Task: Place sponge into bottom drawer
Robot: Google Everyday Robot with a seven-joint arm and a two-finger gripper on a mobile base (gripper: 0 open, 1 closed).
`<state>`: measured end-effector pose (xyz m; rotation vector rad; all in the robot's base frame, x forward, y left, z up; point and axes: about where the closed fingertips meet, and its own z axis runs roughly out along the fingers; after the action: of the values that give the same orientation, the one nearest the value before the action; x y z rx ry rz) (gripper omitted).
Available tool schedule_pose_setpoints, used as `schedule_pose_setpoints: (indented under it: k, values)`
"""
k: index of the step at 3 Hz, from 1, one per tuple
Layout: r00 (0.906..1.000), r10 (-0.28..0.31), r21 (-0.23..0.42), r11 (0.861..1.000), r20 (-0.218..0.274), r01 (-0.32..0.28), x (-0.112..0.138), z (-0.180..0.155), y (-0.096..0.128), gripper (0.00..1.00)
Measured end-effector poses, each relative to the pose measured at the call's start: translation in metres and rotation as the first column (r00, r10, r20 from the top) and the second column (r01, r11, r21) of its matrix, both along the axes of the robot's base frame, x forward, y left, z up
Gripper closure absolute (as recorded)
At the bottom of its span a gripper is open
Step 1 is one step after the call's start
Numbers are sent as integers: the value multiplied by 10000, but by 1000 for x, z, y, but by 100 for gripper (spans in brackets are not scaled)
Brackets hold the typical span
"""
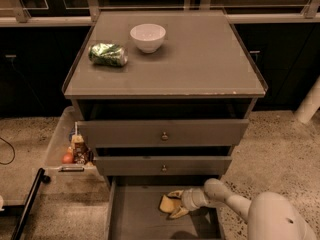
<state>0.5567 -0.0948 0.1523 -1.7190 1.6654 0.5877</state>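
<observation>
The bottom drawer [135, 219] is pulled out at the foot of the grey cabinet, and its flat grey floor shows. My gripper [178, 204] reaches into it from the right, on the white arm [225, 196]. It is open, and the pale-yellow sponge [166, 203] is low in the drawer, near the middle right. I cannot tell whether the sponge touches the floor.
The two upper drawers [162, 134] with round knobs stand slightly open above. A white bowl [148, 36] and a green crumpled can [107, 54] sit on the cabinet top. A side shelf [60, 141] on the left holds small bottles and snacks [77, 150].
</observation>
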Motion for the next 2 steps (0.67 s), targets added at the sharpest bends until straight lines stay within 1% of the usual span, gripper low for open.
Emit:
schedule_pose_setpoints:
  k: [1, 2]
  values:
    - [9999, 78, 178, 9998, -92, -77, -10, 5, 3, 0]
    - [10000, -45, 185, 9998, -48, 46, -24, 28, -10, 0]
